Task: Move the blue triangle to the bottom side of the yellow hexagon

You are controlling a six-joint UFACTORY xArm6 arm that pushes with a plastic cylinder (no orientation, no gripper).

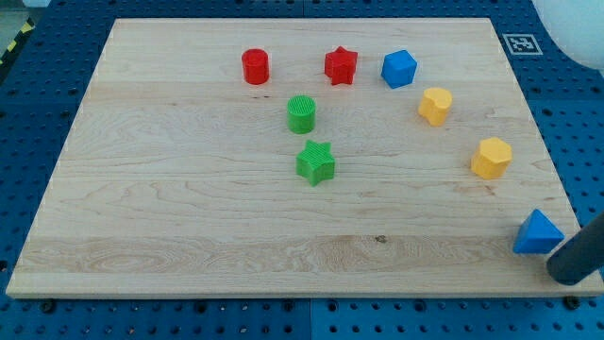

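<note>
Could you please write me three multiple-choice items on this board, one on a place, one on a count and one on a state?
1. Where is the blue triangle?
A. view's top left
B. board's middle
C. view's bottom right edge

2. How many yellow blocks are there?
A. one
B. two
C. three

3. My tip is:
A. beside the blue triangle
B. among the green blocks
C. beside the red star

Answers:
1 C: it sits at the board's bottom right.
2 B: yellow blocks at and.
3 A: the tip is just right of and below it.

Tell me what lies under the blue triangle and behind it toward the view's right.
The blue triangle rests on the wooden board, near its right edge. My tip, a dark rod, stands just to its lower right; whether they touch is unclear. The board beneath the triangle is covered.
</note>
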